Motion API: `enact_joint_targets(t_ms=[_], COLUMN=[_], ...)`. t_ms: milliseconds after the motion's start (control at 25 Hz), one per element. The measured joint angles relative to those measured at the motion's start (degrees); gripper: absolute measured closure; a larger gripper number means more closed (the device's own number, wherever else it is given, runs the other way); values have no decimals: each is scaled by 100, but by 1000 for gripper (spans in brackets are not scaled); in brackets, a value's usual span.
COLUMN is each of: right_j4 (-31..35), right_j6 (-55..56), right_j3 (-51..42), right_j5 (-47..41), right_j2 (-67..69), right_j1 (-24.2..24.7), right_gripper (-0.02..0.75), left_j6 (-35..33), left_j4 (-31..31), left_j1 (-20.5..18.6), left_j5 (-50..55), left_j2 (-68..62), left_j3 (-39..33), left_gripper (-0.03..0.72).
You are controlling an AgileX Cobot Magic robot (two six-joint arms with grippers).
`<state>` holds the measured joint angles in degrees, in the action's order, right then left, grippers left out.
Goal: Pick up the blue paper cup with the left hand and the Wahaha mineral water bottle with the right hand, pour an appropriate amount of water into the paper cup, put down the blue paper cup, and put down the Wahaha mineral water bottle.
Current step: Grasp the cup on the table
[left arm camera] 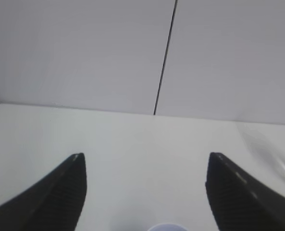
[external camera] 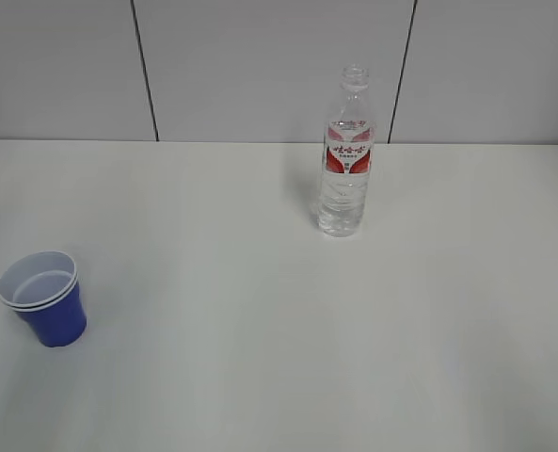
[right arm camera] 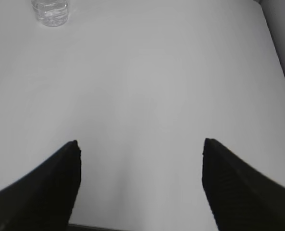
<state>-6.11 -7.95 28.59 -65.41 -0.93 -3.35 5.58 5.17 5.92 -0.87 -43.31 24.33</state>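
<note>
Blue paper cup (external camera: 43, 298) and Wahaha mineral water bottle (external camera: 346, 151) stand far apart on your table (external camera: 260, 330); only your wrist views show both hands' fingers (left arm camera: 68, 192) (right arm camera: 60, 187), wide open, holding nothing.

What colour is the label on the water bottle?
Red and white label, clearest in the exterior view.

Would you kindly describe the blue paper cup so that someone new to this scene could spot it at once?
Start from the white table in front of the grey panelled wall. On its near left part stands the blue paper cup, well apart from the Wahaha mineral water bottle farther back. It is short and tapered, deep blue outside and white inside, with a doubled white rim.
</note>
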Motion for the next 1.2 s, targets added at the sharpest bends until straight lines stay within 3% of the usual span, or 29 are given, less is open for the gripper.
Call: enact_joint_targets(t_ms=[160,520,1000,1200], right_j4=[0,0,0,0], right_j6=[0,0,0,0], right_j3=[0,0,0,0], right_j5=[0,0,0,0], right_j2=[0,0,0,0], right_j1=[0,0,0,0], right_gripper=[151,151,151,151], left_j6=[0,0,-9,-9], left_j4=[0,15,39,39], left_j1=[132,1233,1265,1265], left_j5=[-884,-1140,87,87], left_j2=[-413,-1041,-1176,-1176], left_j3=[-583,-884,-948,-1256], left_gripper=[99,99,102,103])
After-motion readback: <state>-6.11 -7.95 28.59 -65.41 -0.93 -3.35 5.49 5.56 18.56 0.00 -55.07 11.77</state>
